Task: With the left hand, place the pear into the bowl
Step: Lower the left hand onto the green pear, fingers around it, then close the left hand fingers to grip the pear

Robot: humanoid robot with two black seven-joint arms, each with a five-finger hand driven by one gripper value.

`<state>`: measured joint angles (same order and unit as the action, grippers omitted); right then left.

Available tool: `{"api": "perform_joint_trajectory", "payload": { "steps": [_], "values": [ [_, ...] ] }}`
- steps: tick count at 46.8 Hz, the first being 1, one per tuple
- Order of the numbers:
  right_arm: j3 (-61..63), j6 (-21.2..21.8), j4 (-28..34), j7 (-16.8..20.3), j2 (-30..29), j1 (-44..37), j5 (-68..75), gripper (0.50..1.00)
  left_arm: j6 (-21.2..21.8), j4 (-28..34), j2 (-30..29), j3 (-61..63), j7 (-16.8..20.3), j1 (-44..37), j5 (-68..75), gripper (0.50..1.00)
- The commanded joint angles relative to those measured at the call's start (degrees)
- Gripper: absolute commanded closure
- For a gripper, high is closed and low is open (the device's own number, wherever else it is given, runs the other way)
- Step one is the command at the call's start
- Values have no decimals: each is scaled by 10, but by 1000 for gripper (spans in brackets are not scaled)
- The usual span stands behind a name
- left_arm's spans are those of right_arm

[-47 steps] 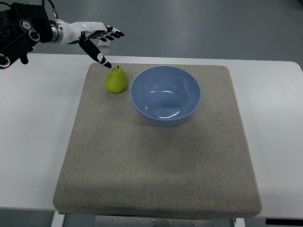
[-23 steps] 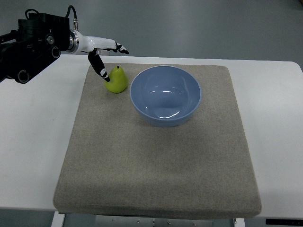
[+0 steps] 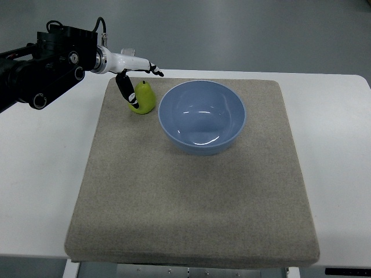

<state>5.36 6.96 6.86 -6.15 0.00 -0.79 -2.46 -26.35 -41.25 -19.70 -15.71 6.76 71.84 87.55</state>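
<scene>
The left arm enters from the upper left, its robot hand [image 3: 134, 74] extended over the pear [image 3: 143, 98]. The fingers [image 3: 152, 67] reach past the pear's top and the thumb [image 3: 126, 92] hangs against its left side, spread, not clamped around it. The pear stands upright on the mat [image 3: 191, 191], just left of the bowl [image 3: 202, 116], on the counter [image 3: 40, 174]

You have a yellow-green pear [image 3: 144, 97] standing upright, stem end up, on the far left part of the grey mat, just beside the left rim of a light blue bowl [image 3: 202, 116] that sits open side up and holds nothing
</scene>
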Motion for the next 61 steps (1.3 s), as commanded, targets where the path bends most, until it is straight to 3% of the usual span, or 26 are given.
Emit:
{"api": "perform_joint_trajectory", "payload": {
  "steps": [1,61],
  "values": [
    [0,0,0,0,0,0,0,574,17,5,5,7,0,-2,2,508],
    [0,0,0,0,0,0,0,574,27,28,20,42,-1,-18,3,516]
  ]
}}
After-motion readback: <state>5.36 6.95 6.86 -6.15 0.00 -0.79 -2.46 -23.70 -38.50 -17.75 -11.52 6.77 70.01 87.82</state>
